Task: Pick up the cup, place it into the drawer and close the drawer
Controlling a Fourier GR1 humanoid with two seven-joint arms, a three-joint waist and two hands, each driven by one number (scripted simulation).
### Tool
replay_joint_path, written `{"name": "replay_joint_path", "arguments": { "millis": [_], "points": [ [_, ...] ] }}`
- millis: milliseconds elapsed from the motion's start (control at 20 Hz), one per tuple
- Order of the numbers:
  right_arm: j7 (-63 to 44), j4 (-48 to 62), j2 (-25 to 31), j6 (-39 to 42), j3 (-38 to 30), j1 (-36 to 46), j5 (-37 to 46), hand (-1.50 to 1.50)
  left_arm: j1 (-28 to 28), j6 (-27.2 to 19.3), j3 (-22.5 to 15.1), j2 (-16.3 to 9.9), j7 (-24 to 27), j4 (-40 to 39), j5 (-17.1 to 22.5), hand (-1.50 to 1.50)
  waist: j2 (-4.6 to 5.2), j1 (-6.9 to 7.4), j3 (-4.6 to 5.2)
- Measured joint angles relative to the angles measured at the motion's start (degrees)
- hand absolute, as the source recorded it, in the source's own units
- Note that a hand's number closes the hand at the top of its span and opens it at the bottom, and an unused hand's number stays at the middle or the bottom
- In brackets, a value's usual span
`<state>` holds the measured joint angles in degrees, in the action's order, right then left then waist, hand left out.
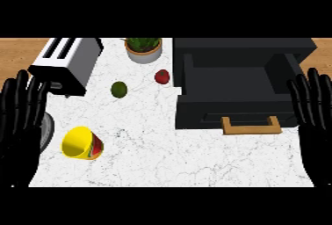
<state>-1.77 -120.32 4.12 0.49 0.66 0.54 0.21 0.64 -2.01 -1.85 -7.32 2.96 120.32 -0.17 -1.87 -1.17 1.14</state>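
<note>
- Drawer (240, 83): black, pulled open w/ wooden handle (251, 125) at its front; lies just left of right hand (312, 110); interior looks bare, room for cup.
- Toaster (65, 61): ahead of left hand (23, 114), near counter's far-left edge.
- Hands: both open, fingers straight & up, resting at left & right edges; neither holds anything.
- Cup (82, 143): yellow, standing upright just right of left hand, near counter's (194, 154) front edge; judged step = reach & grasp; approach from above, fingers around body, so it can't tip over.
- Plant pot (143, 49), avocado (118, 88), apple (162, 76): between the hands, farther off; marble betw. cup & drawer front is open for carry.
</note>
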Motion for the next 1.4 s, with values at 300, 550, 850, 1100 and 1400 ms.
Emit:
{"name": "replay_joint_path", "arguments": {
  "millis": [300, 550, 850, 1100, 1400],
  "points": [
    [0.06, -0.02, 0.59, 0.86, 0.04, 0.35, -0.05, -1.50, 2.29, 12.31, 1.69, -4.72, 3.35, -0.40, 12.10, -1.50, 1.41, 1.19, -0.82],
    [-1.82, 1.06, -0.20, 2.76, 1.23, 0.27, -3.83, -1.50, 4.14, 20.20, 3.05, -7.28, -0.51, -3.20, 25.91, -1.50, 1.79, 1.33, -1.02],
    [-3.17, 1.60, -0.14, 3.71, 0.70, 1.00, -5.46, -1.50, 3.71, 25.22, 6.62, -9.20, -3.92, -5.71, 34.38, -1.50, 1.83, 1.25, -1.10],
    [-2.47, 3.14, -0.16, 4.36, -0.20, 1.54, -5.71, -1.50, 3.13, 26.07, 7.87, -7.98, -6.41, -5.42, 35.70, -1.50, 1.84, 1.23, -1.13],
    [-3.35, 3.44, -1.07, 3.82, 0.39, 3.13, -5.35, -1.50, 2.75, 26.46, 8.88, -6.52, -7.97, -5.38, 34.17, -1.50, 1.84, 1.25, -1.14]
  ]
}}
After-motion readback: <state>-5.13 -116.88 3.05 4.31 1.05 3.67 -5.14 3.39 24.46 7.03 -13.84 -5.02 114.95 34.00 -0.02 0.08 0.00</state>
